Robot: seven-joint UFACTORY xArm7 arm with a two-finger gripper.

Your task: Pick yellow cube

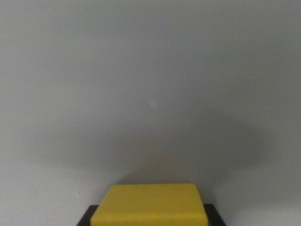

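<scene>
The yellow cube (pixel 150 203) fills the bottom middle of the wrist view, close to the camera and slightly blurred. Dark fingertips (pixel 87 217) show at the bottom edge, one against each side of the cube. My gripper (pixel 149 219) is shut on the cube, and most of the gripper lies below the frame. A broad soft shadow (pixel 155 146) falls on the grey surface beyond the cube.
A plain grey surface (pixel 150 61) takes up the rest of the view. A small pale speck (pixel 152 104) sits near its middle.
</scene>
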